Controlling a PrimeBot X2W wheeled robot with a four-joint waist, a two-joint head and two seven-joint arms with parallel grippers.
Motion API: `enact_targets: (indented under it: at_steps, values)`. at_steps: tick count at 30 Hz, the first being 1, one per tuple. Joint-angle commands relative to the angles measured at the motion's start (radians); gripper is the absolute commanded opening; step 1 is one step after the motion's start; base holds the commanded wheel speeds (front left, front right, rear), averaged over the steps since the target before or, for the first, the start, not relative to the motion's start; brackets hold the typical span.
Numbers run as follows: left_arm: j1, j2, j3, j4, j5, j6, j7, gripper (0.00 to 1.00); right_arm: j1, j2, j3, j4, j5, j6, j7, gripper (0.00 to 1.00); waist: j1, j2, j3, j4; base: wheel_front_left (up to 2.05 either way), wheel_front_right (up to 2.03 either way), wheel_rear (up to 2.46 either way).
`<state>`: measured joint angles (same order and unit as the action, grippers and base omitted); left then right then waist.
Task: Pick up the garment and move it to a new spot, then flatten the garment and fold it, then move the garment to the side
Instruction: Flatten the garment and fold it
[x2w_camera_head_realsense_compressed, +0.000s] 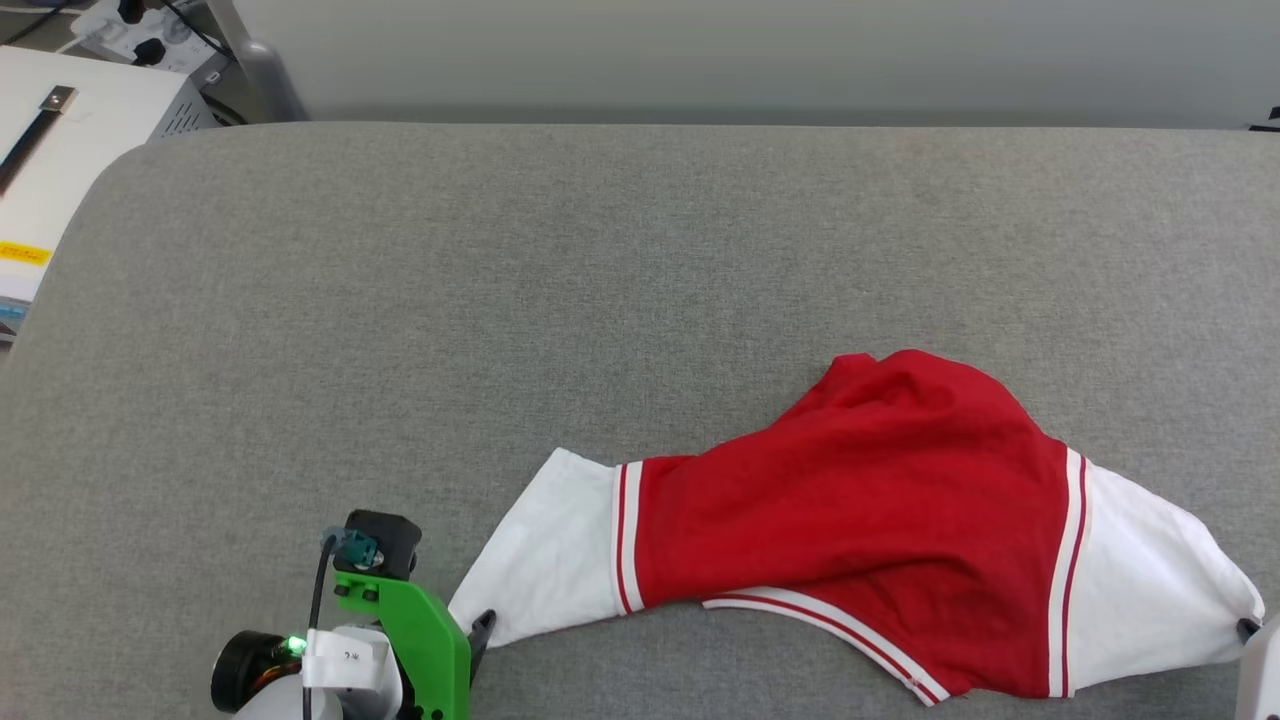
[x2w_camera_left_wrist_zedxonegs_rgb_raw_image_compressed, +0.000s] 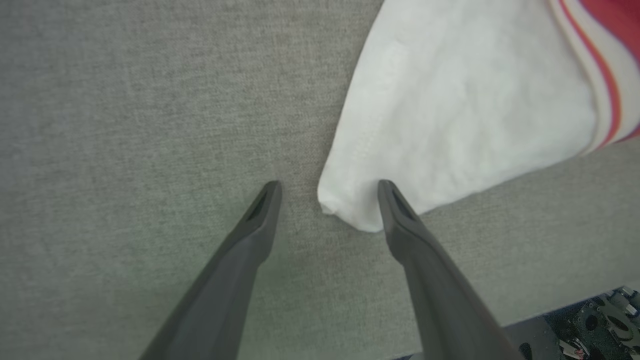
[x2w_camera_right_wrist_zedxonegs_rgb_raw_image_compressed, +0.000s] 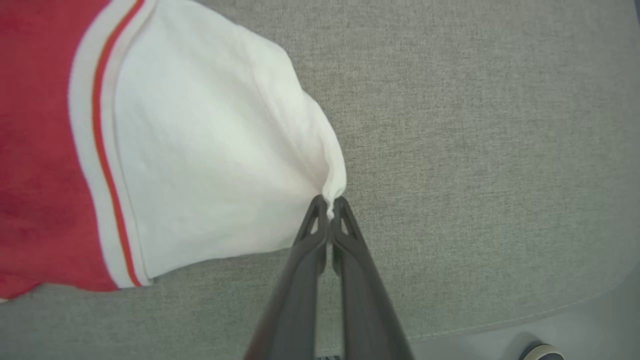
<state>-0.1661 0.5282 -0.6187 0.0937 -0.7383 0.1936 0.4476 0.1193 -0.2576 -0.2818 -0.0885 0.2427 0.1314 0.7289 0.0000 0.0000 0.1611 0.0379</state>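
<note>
The garment (x2w_camera_head_realsense_compressed: 880, 520) lies bunched on the grey table, a red body with white sleeves and red-white striped trim; no lettering shows. My left gripper (x2w_camera_left_wrist_zedxonegs_rgb_raw_image_compressed: 327, 187) is open at the lower left, its fingers straddling the corner of the left white sleeve (x2w_camera_left_wrist_zedxonegs_rgb_raw_image_compressed: 450, 110); the right finger lies over the cloth edge. In the head view one of its fingertips (x2w_camera_head_realsense_compressed: 483, 625) shows beside the sleeve (x2w_camera_head_realsense_compressed: 545, 560). My right gripper (x2w_camera_right_wrist_zedxonegs_rgb_raw_image_compressed: 329, 202) is shut on the hem corner of the right white sleeve (x2w_camera_right_wrist_zedxonegs_rgb_raw_image_compressed: 210, 150), at the head view's lower right edge (x2w_camera_head_realsense_compressed: 1248, 628).
The grey fabric-covered table (x2w_camera_head_realsense_compressed: 500, 300) stretches wide behind and to the left of the garment. A white cabinet with a dark strap (x2w_camera_head_realsense_compressed: 40, 130) stands past the table's left corner. The near table edge (x2w_camera_right_wrist_zedxonegs_rgb_raw_image_compressed: 500, 325) runs just below both grippers.
</note>
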Motion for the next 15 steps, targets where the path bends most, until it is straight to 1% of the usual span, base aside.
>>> enact_targets:
  at_steps: [1, 5, 9, 10, 12, 15]
  values:
    - [-0.024, -0.003, 0.003, 0.011, 0.006, 0.003, -0.009, 1.0, -0.017, 0.0, 0.002, -0.004, 0.008, -0.001, -0.005, 0.0, 0.0, 0.0, 0.015, -0.011, 0.0, 0.0, 0.0]
    - [-0.04, -0.012, 0.0, 0.066, 0.01, 0.004, -0.014, 1.0, -0.029, -0.001, 0.011, -0.002, 0.01, -0.001, -0.008, 0.0, 0.0, 0.0, 0.033, -0.024, 0.0, 0.0, 0.0]
    - [-0.043, -0.029, -0.017, 0.097, -0.008, -0.002, 0.026, 1.0, -0.035, -0.005, 0.015, 0.008, 0.002, -0.001, -0.018, 0.0, 0.0, 0.0, 0.046, -0.031, 0.0, 0.0, 0.0]
    - [-0.041, -0.031, -0.027, 0.105, -0.015, -0.009, 0.047, 0.85, -0.036, -0.005, 0.017, 0.011, 0.001, -0.001, -0.021, 0.0, 0.0, 0.0, 0.048, -0.032, 0.0, 0.0, 0.0]
    - [-0.037, -0.035, -0.041, 0.11, -0.029, -0.02, 0.079, 0.01, -0.04, -0.004, 0.02, 0.017, 0.0, -0.001, -0.025, 0.0, 0.0, 0.0, 0.048, -0.034, 0.0, 0.0, 0.0]
    - [-0.028, -0.04, -0.057, 0.112, -0.046, -0.035, 0.109, 0.0, -0.043, -0.003, 0.021, 0.025, -0.002, -0.001, -0.026, 0.0, 0.0, 0.0, 0.041, -0.033, 0.0, 0.0, 0.0]
